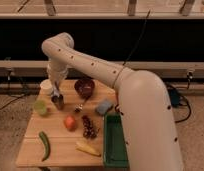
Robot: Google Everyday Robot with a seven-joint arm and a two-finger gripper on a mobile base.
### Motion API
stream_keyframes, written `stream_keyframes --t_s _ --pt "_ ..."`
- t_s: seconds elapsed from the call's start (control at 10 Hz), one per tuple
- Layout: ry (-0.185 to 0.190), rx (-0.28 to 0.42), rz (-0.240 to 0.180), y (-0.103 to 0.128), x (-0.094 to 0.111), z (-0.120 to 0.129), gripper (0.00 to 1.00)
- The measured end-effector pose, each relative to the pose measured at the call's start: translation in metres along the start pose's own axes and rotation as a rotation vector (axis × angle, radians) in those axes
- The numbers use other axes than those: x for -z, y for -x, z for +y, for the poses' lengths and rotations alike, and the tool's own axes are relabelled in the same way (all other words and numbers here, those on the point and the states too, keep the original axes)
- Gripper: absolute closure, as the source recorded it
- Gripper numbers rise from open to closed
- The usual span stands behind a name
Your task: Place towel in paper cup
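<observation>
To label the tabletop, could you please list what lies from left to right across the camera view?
Light green cup, shut gripper over the dark grey cup, orange-red fruit, dark red bowl, blue sponge block, green tray.

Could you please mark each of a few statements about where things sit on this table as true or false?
1. The gripper is at the table's back left, just above the dark grey cup. True.
2. The paper cup stands at the table's front right corner. False: it stands at the back left, behind the small green cup.
3. The green tray lies along the table's right side. True.
4. The gripper's fingers are spread wide open. False: they are shut.
5. The long green vegetable lies inside the dark red bowl. False: it lies on the table near the front left.
</observation>
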State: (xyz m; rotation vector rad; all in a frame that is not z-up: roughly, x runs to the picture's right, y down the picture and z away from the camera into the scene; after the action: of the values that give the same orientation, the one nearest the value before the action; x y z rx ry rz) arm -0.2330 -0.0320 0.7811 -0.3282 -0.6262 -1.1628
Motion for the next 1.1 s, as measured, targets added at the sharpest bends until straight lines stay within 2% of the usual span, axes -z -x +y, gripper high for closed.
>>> stream_keyframes --t_s 0.2,0.4,0.6,0.9,1.0,1.1 --pt "-0.010 -0.004 0.027 -0.038 -0.010 -0.013 1.00" --pt "-0.020 -0.002 0.044 -0.059 -0.018 -0.026 1.00" --pt "-0.039 0.009 0.048 -0.065 -0.030 -0.044 1.00" --pt "-0.063 0.041 0.040 -0.057 -0.050 -0.076 1.00" --pt "-0.072 0.046 0.042 -0.055 -0.055 -0.084 0.99" --pt "-0.072 0.044 0.062 -0.058 -0.058 -0.085 0.93"
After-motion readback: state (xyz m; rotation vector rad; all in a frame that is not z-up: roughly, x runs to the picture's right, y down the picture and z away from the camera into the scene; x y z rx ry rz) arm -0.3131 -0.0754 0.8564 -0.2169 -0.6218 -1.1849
